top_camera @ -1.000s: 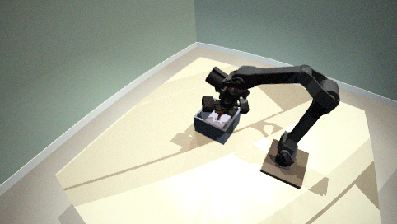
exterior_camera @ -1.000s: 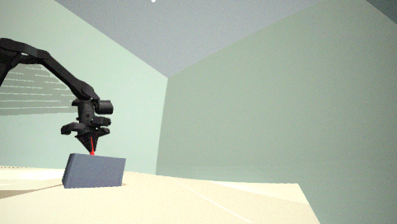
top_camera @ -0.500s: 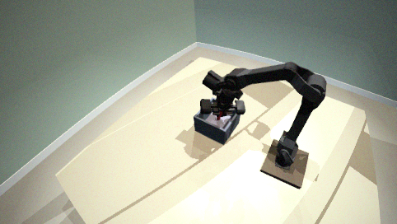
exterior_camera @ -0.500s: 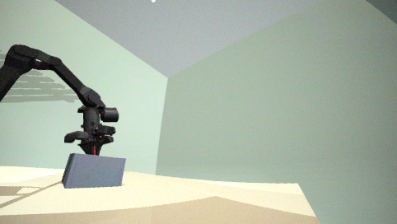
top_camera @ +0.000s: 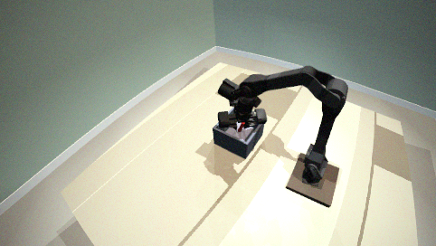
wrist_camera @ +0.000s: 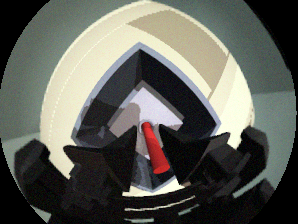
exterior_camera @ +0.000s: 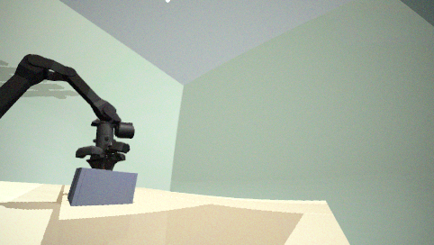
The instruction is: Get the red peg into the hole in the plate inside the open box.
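Green walls (top_camera: 109,54) (exterior_camera: 293,113) meet at a corner behind the pale tabletop (top_camera: 149,167) (exterior_camera: 180,225) (wrist_camera: 60,110), which carries patches of shadow. The black arm (top_camera: 289,78) (exterior_camera: 85,92) reaches over the open blue-grey box (top_camera: 232,143) (exterior_camera: 104,188) (wrist_camera: 212,111). The fingers (top_camera: 242,122) (exterior_camera: 103,168) stand partly open, apart from the red peg (top_camera: 241,127) (wrist_camera: 154,149) between them, its far end at the plate's (wrist_camera: 156,106) hole.
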`<action>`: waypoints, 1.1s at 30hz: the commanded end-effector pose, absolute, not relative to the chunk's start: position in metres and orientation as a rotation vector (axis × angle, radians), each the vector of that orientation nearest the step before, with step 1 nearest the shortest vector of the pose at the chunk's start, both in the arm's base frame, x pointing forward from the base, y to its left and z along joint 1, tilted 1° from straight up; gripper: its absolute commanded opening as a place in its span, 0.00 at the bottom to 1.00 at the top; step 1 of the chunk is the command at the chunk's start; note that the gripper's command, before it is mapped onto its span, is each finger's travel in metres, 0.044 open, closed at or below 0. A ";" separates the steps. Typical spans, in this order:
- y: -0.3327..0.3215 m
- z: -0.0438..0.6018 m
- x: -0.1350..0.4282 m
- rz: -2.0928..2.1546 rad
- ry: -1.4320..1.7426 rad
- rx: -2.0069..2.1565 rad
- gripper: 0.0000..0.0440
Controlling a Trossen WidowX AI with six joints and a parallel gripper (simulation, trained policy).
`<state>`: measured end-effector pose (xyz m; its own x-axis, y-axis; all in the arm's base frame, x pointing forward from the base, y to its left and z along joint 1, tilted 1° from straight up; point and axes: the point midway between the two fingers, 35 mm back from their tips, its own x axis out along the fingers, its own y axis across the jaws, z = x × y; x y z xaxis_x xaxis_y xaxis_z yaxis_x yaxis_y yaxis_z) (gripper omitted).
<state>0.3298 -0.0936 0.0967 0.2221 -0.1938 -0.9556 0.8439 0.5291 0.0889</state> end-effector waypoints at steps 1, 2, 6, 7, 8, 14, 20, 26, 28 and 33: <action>-0.094 0.100 0.334 -0.799 1.140 0.680 0.35; -0.094 0.102 0.335 -0.794 1.144 0.672 0.35; -0.094 0.107 0.338 -0.776 1.157 0.644 0.33; -0.094 0.108 0.339 -0.772 1.160 0.637 0.33; -0.093 0.109 0.340 -0.768 1.163 0.630 0.33; -0.098 0.114 0.344 -0.755 1.177 0.591 0.34; -0.107 0.118 0.354 -0.747 1.187 0.568 0.33; -0.116 0.117 0.361 -0.747 1.204 0.553 0.33; -0.120 0.117 0.363 -0.748 1.210 0.549 0.33; -0.128 0.115 0.366 -0.754 1.225 0.544 0.34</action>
<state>0.3644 -0.1225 0.1176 0.1687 -0.2136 -0.9622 0.7638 0.6454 -0.0094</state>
